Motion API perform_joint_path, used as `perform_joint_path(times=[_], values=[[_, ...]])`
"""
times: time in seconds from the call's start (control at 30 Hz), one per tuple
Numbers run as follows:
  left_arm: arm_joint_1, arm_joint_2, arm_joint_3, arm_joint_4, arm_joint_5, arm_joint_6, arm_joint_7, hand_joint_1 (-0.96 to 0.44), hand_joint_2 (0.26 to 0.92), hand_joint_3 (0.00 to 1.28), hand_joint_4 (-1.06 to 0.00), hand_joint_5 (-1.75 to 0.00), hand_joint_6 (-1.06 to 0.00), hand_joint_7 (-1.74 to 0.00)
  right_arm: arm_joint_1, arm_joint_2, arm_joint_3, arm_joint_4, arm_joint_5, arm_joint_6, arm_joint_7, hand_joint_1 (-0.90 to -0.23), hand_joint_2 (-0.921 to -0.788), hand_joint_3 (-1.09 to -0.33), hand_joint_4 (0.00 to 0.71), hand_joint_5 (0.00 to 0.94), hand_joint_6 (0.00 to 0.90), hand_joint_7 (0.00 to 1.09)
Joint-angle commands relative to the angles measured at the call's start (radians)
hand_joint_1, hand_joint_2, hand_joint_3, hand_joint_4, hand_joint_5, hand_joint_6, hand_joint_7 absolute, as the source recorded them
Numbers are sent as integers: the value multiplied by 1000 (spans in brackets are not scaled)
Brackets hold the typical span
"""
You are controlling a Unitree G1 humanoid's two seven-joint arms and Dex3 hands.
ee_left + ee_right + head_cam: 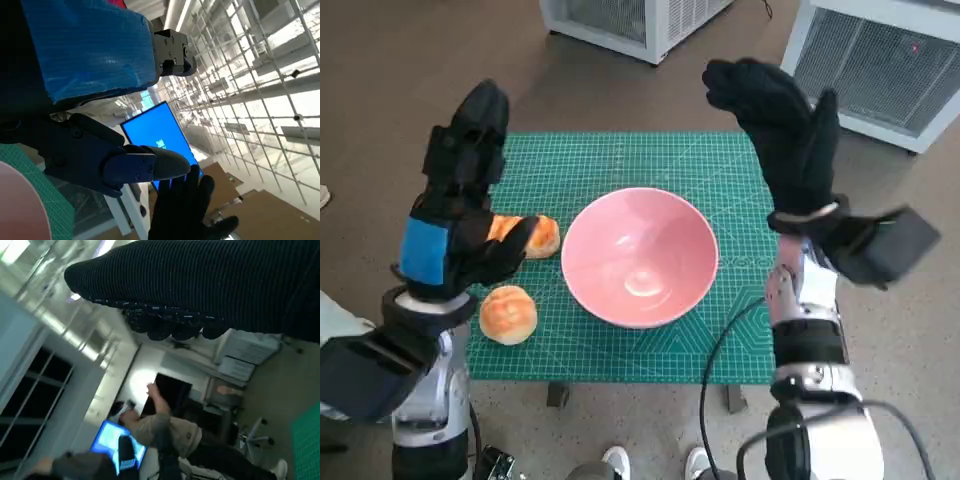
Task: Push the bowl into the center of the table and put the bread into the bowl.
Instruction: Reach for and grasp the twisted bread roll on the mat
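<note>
A pink bowl (640, 256) sits empty near the middle of the green cutting mat (720, 180). Two bread rolls lie to its left: one (541, 238) partly hidden behind my left hand, the other (508, 314) near the mat's front left. My left hand (460, 200) is raised above the mat's left side, fingers apart, holding nothing. My right hand (785, 125) is lifted over the mat's right edge, fingers spread and empty. In the left wrist view the bowl's rim (20, 210) shows at a corner, and my right hand (187, 210) appears beyond the left hand's fingers (135, 167).
White cabinets (640, 20) (880, 60) stand on the floor beyond the table. Shoes (655, 462) of a person show by the front edge. A person (170, 430) stands in the room in the right wrist view, near a blue screen (112, 440).
</note>
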Motion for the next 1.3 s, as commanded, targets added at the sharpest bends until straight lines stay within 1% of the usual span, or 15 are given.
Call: perform_joint_path(times=[0.03,0.13,0.27,0.43,0.7,1.07,1.13,1.23,1.3], values=[[-40,5,-7,39,-20,-36,-31,-673,921,407,-41,-1,-4,-397,60,-15,31,-83,18,28,15,-726,-921,-889,194,5,-1,570],[-57,5,-10,64,-17,-54,-43,-667,921,406,-47,-4,-2,-398,81,-21,47,-136,27,43,14,-716,-921,-895,178,1,-1,541],[-71,5,-15,83,-11,-68,-49,-665,921,406,-58,-10,-2,-400,100,-27,61,-189,43,70,10,-711,-921,-900,169,0,-1,529],[-83,6,-18,101,-10,-78,-53,-664,921,407,-76,-17,-3,-404,108,-36,65,-210,56,91,1,-711,-921,-899,168,1,-1,525],[-103,8,-22,127,-7,-96,-59,-663,921,407,-82,-17,-5,-411,116,-44,67,-226,47,98,-23,-716,-921,-895,169,2,-1,531],[-129,34,-22,144,-8,-84,-76,-640,921,410,-82,-14,-1,-417,138,-44,79,-262,30,114,-64,-717,-921,-898,167,1,-1,533],[-134,48,-16,155,5,-96,-78,-639,921,410,-88,-16,0,-418,141,-43,82,-269,27,115,-71,-717,-921,-898,167,1,-1,533],[-145,103,0,192,69,-138,-75,-644,921,401,-96,-19,0,-417,144,-43,86,-276,25,118,-78,-717,-921,-898,167,1,-1,533],[-150,129,6,209,101,-156,-70,-647,921,367,-99,-18,0,-413,145,-43,89,-278,24,118,-82,-718,-921,-898,167,1,-1,533]])
